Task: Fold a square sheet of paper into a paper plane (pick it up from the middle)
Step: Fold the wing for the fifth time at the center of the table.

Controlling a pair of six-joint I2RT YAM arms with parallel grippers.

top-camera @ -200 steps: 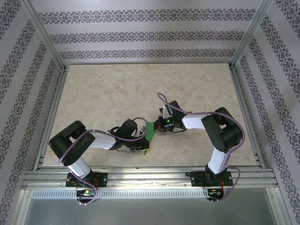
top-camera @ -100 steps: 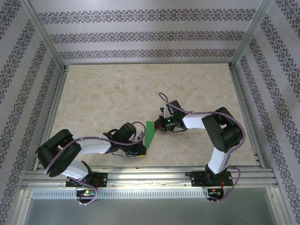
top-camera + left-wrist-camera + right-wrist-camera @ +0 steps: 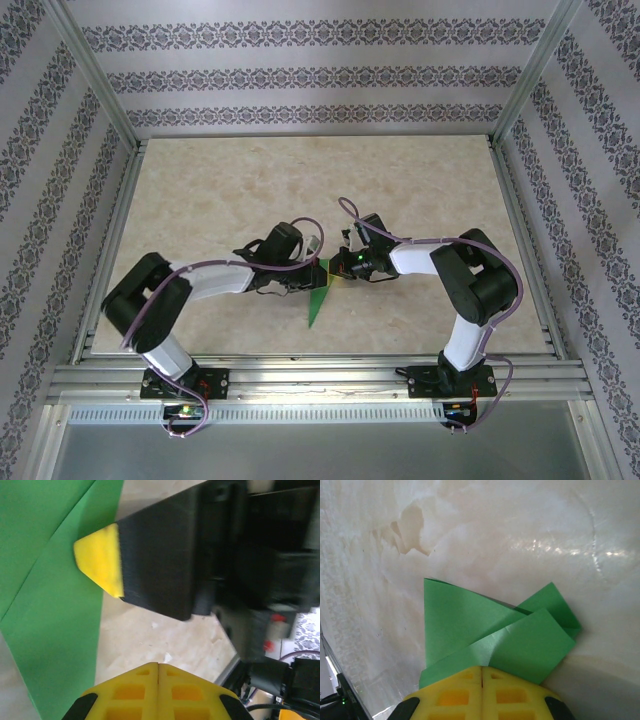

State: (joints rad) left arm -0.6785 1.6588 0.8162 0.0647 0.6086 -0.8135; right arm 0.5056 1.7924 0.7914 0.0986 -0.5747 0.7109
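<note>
The square sheet of paper [image 3: 316, 302] is bright green and partly folded. It lies flat on the table between my two arms, with a narrow point toward the near edge. In the right wrist view the paper [image 3: 470, 620] shows overlapping folded flaps. My right gripper [image 3: 481, 669] is shut, its tips resting on the paper's near edge, which runs under them. My left gripper [image 3: 158, 666] is shut with nothing in it, over bare table just right of the paper [image 3: 55, 605]. The right gripper's yellow fingertip [image 3: 100, 560] sits on the green ahead of it. From above, the left gripper [image 3: 310, 272] and right gripper [image 3: 336, 270] almost meet.
The beige marble table [image 3: 250, 190] is fenced by aluminium rails, with the front rail [image 3: 320, 375] close behind the paper's point. Patterned walls stand on three sides. Open tabletop stretches toward the back.
My left gripper has moved away from the near edge, up toward the right gripper, uncovering the paper's long pointed end. The right arm has held still.
</note>
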